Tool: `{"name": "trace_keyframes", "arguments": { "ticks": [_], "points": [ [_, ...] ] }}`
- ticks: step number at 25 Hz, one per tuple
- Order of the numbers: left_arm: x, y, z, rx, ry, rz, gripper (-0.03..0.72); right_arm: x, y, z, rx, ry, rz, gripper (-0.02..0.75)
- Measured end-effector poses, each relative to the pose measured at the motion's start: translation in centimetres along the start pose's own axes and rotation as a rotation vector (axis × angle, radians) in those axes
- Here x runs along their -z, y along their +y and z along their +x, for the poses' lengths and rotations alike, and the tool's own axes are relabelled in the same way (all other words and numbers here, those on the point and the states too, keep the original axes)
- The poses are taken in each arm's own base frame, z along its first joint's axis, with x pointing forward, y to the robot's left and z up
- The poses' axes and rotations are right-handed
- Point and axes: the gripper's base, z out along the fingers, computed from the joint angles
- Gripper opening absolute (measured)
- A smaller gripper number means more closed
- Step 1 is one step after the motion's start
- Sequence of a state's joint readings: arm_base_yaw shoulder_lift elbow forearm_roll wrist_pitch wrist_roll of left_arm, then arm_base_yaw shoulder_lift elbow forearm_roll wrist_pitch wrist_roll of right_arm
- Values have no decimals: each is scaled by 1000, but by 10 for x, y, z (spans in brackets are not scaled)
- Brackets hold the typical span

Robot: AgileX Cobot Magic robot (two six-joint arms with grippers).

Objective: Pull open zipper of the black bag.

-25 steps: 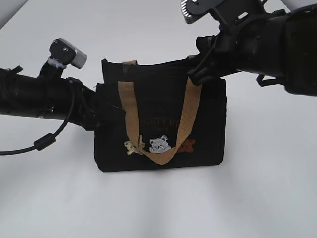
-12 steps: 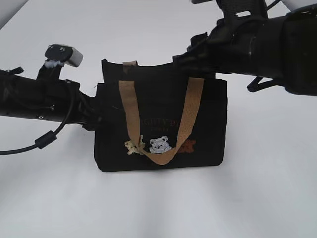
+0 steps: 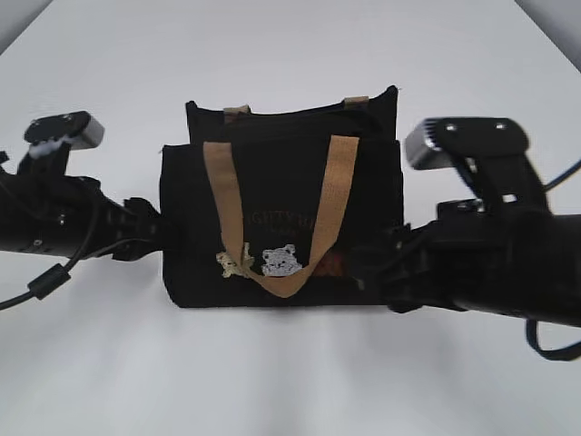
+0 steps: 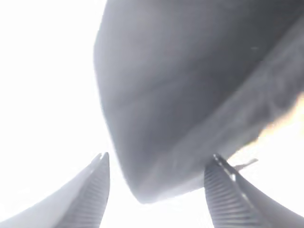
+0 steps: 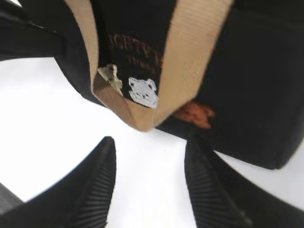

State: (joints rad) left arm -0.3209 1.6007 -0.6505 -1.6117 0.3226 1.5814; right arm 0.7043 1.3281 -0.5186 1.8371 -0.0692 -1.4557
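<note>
Two grippers flank one small boxy black fabric bag (image 3: 281, 227), which stands upright at the middle of the white tabletop (image 3: 290, 381).

Item, bag: two tan webbing straps (image 3: 336, 195); the front one hangs in a loop down the front face, over small bear patches (image 5: 142, 91) and faint lettering. In the exterior view the top edge runs from 10 o'clock to 2 o'clock of the bag, the rear panel standing a little higher than the front.

Item, zipper: lies along that top edge; neither its silver pull nor its ring can be made out in any view, so how far it is drawn cannot be told.

Item, left gripper (image 4: 156, 190): at the bag's 9 o'clock side; fingers apart, straddling the bag's end corner without clamping it, nothing held.

Item, right gripper (image 5: 149, 190): at the bag's 4 o'clock, low by the front bottom corner; fingers apart, bare tabletop between them, nothing held.

Step, as judged: neither tool holds the bag or the pull; this reads as both arms withdrawing after the work at the top edge. The next move calls for both grippers to back away from the bag and leave it standing alone.

Room: open table at 6 o'clock and 12 o'clock. Hazards: the hanging strap loop near the right fingers, and soft fabric that may fold or tip under a side push.
</note>
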Motion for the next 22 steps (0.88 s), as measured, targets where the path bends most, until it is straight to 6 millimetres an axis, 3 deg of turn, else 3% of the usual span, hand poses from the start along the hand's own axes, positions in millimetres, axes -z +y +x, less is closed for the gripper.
{"name": "trace_keyframes", "arguments": {
  "ticks": [4, 7, 10, 13, 17, 19, 22],
  "points": [
    [22, 2, -3, 31, -63, -97, 451, 33, 2, -1, -53, -96, -82, 349],
    [38, -3, -11, 29, -126, -99, 447, 36, 16, 2, -82, -66, -251, 327],
    [56, -9, -17, 24, -178, -98, 443, 34, 30, 13, -59, 59, -404, 321],
    [76, -15, -18, -32, -184, -101, 430, 37, 28, 34, 3, 296, -408, 319],
    [103, -22, -11, -13, -140, -122, 424, 59, -8, 51, 118, 588, -85, 319],
    [114, -22, -2, -17, -59, -151, 414, 83, -26, 44, 157, 567, 116, 319],
    [134, -23, 13, 12, 44, -202, 389, 130, -38, 39, 183, 407, 207, 319]
  ]
}}
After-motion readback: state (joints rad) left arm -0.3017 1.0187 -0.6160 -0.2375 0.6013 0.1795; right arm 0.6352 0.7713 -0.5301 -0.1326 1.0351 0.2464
